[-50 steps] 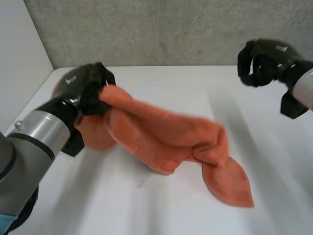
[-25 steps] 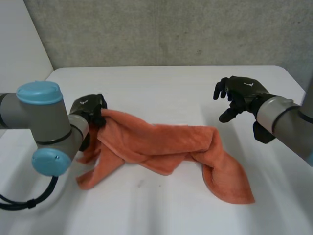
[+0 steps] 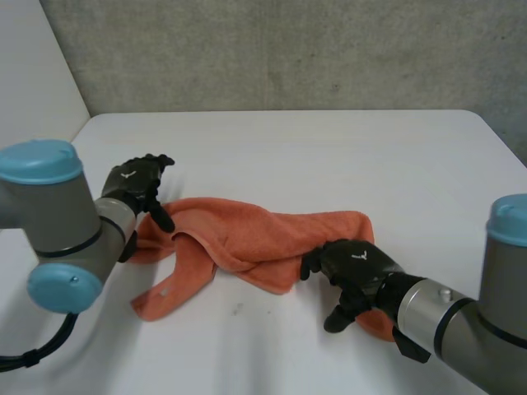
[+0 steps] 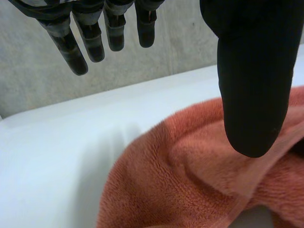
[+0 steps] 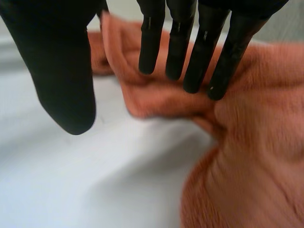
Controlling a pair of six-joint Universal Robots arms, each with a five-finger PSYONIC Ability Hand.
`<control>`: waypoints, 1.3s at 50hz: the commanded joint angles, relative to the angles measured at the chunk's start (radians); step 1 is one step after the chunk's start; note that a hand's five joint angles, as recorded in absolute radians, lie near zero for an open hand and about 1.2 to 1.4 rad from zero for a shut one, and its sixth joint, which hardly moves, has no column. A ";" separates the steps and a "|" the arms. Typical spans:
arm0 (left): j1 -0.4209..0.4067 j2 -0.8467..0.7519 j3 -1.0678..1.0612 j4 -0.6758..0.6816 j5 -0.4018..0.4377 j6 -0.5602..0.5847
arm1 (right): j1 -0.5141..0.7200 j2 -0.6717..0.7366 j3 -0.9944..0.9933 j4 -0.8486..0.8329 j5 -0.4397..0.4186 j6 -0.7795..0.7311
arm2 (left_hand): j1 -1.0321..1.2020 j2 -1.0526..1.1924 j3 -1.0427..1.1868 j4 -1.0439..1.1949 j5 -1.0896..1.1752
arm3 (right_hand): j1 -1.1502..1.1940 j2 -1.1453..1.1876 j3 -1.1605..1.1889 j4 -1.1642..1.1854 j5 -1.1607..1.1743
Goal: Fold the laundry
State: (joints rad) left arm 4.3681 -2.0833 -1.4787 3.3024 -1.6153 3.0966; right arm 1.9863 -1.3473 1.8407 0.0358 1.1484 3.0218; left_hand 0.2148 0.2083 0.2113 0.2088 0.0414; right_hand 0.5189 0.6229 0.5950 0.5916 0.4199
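- Left hand [image 3: 136, 183], at the left of the frame, hangs with its fingers [image 4: 85, 45] straight and thumb well apart, gripping nothing. The towel [image 3: 247, 234] has its left end just under the palm, so the hand looks placed to find an edge there.
- Right hand [image 3: 350, 265], at the lower right, is likewise spread. Its fingers [image 5: 199, 57] reach onto the towel's bunched right part with the thumb over bare desk [image 3: 329, 148], and nothing is pinched. I cannot tell whether the tips press the cloth.
- Across the middle of the frame the towel lies on the desk as a rumpled orange band. Its edges are rolled over one another and one flap trails toward the lower left.
- Bunched like this it cannot take a clean fold. One hand at each end suggests they are after corners, to spread it flat first.
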 commanded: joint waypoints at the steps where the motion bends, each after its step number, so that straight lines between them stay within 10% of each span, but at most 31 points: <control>1: 0.019 0.155 -0.121 -0.001 0.002 0.001 | -0.009 0.120 -0.006 -0.080 0.103 -0.122 | 0.013 0.020 0.017 0.019 0.012 | 0.036 -0.068 -0.040 -0.037 -0.040; 11: 0.044 0.256 -0.264 -0.024 0.043 0.013 | -0.012 0.148 -0.040 -0.253 0.249 -0.216 | 0.040 0.046 0.043 0.046 0.039 | 0.021 -0.083 -0.055 -0.052 -0.054; 37: 0.051 0.117 -0.198 -0.012 0.066 0.014 | -0.060 0.323 -0.224 -0.252 0.252 -0.284 | 0.072 0.079 0.076 0.078 0.071 | 0.062 -0.042 -0.014 -0.010 -0.013; 48: 0.053 0.118 -0.201 -0.012 0.066 0.014 | -0.078 0.336 -0.225 -0.258 0.255 -0.380 | 0.072 0.079 0.076 0.078 0.071 | 0.279 0.175 0.203 0.206 0.204; 54: 0.053 0.118 -0.201 -0.012 0.066 0.014 | -0.101 0.330 -0.242 -0.261 0.272 -0.435 | 0.072 0.079 0.076 0.078 0.071 | 0.877 0.773 0.801 0.804 0.801; 65: 0.059 0.131 -0.209 -0.014 0.068 0.014 | -0.187 0.323 -0.275 -0.215 0.283 -0.425 | 0.072 0.079 0.076 0.078 0.071 | 0.568 0.464 0.492 0.495 0.492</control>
State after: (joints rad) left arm 4.4226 -1.9597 -1.6820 3.2889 -1.5493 3.1109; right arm 1.8636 -1.0115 1.5717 -0.2191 1.4335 2.5754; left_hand 0.2426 0.2468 0.2454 0.2478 0.0719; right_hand 0.9494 1.1451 1.1504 1.1513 0.9491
